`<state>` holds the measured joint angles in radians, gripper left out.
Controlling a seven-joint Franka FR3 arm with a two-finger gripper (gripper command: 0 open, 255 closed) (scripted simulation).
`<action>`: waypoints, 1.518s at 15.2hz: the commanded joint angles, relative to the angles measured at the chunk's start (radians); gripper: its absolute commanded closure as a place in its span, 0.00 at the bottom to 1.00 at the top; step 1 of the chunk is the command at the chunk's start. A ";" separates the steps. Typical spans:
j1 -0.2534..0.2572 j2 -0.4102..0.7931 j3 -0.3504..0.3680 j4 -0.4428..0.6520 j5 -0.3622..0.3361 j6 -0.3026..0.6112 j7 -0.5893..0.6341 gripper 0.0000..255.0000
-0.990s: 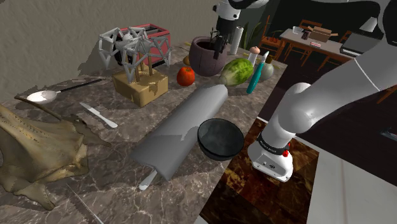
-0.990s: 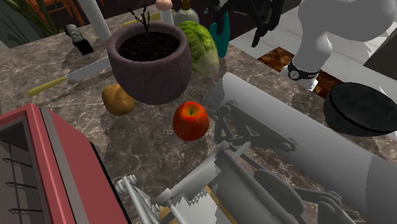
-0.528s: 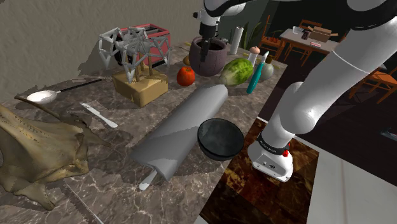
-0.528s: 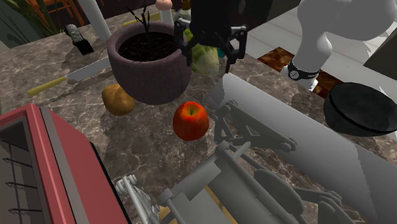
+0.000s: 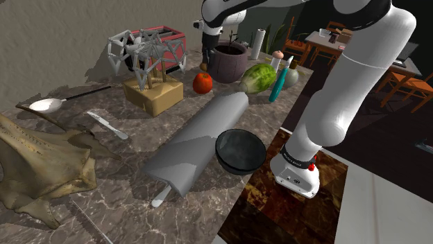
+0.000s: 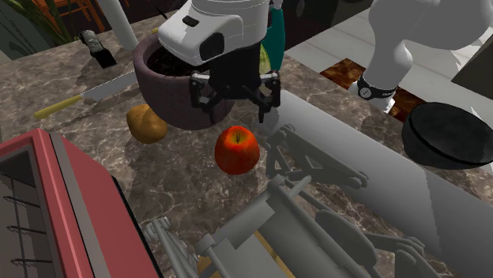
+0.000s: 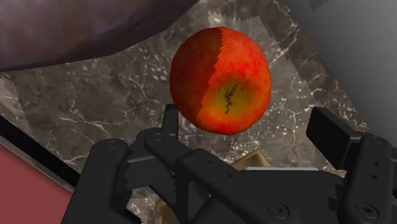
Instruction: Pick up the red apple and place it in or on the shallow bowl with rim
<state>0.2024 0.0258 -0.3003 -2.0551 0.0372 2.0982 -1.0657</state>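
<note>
all-black two-finger gripper (image 6: 235, 99) hangs with jaws spread wide, nothing clasped. just beneath it the round, mottled red apple (image 6: 237, 150) sits on the veined brown marble counter (image 6: 182, 189), untouched.

Dim, even light with soft, jagged-edged shadows.

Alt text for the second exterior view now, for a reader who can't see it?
The open black gripper hangs just above the red apple on a dark marble counter. A dark plant pot and a potato sit beside the apple; the black bowl lies at the view's right edge.
</note>
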 commanded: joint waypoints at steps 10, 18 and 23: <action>0.000 0.038 0.001 -0.034 0.015 0.070 -0.016 0.00; -0.001 0.037 0.001 -0.034 0.015 0.070 -0.016 1.00; 0.000 0.038 0.001 -0.034 0.015 0.070 -0.016 1.00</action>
<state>0.2019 0.0626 -0.2991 -2.0885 0.0522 2.1680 -1.0820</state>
